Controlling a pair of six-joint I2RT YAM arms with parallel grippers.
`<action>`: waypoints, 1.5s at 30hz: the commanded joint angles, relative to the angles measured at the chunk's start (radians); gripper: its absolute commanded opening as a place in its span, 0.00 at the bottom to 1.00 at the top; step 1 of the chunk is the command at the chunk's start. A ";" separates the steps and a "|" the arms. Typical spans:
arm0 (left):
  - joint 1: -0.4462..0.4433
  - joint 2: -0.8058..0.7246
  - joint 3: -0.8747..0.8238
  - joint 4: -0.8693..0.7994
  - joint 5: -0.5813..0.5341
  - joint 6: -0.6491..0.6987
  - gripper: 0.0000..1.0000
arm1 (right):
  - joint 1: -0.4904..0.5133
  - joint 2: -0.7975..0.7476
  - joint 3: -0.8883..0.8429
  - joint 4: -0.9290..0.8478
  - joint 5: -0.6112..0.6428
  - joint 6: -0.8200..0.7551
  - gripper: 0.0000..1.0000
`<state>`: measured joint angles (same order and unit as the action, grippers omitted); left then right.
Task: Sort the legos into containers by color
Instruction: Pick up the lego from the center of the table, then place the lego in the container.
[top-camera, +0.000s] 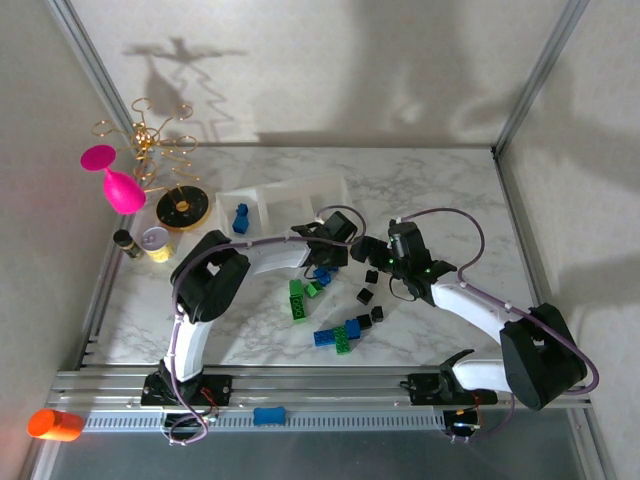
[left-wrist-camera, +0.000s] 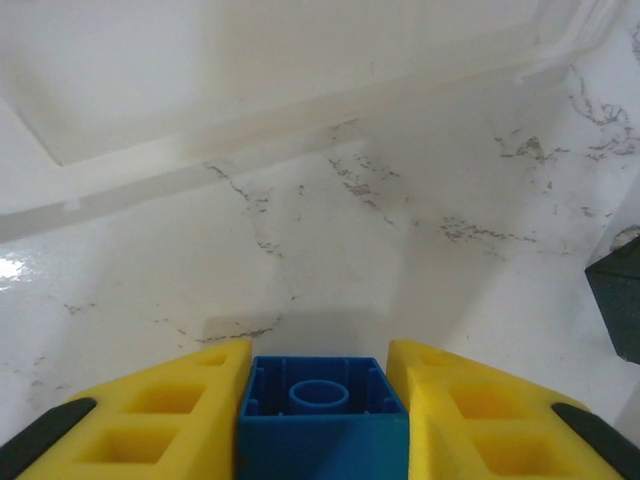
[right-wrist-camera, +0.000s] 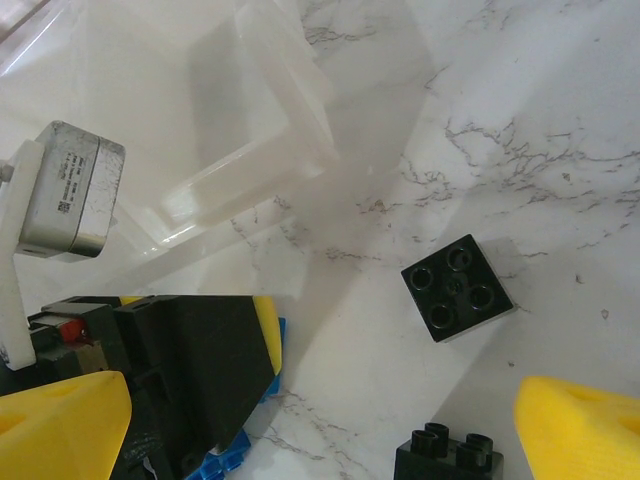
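tray (top-camera: 325, 186): whitish, three low compartments in a row
blue lego (top-camera: 241, 217): inside tray's left compartment
blue brick (left-wrist-camera: 322, 410): hollow underside showing, just before tray
green legos (top-camera: 298, 300), black cubes (top-camera: 365, 295): loose, nearer than tray

Round black-and-gold dish (top-camera: 181, 207) on marble table (top-camera: 420, 180). Gold wire stand (top-camera: 160, 140) just behind the dish, pink cup (top-camera: 118, 180) to its left. Two small jars (top-camera: 157, 242) just in front.

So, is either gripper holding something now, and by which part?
The left gripper clamps a blue lego between its jaws, by opposite side walls; the right gripper holds nothing.
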<state>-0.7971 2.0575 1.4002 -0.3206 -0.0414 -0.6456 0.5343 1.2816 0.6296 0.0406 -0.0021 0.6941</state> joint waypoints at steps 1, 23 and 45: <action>-0.007 -0.037 0.052 -0.030 -0.029 0.031 0.37 | -0.006 -0.035 0.022 -0.013 0.001 -0.047 0.99; 0.265 -0.487 -0.153 -0.090 -0.213 0.115 0.37 | 0.130 0.085 0.170 0.149 -0.151 -0.178 0.99; 0.520 -0.200 -0.112 0.044 -0.151 0.148 0.42 | 0.187 0.131 0.212 0.116 -0.062 -0.176 0.99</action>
<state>-0.2863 1.8442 1.2510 -0.2920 -0.2127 -0.5045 0.7162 1.4326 0.8196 0.1673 -0.0959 0.5270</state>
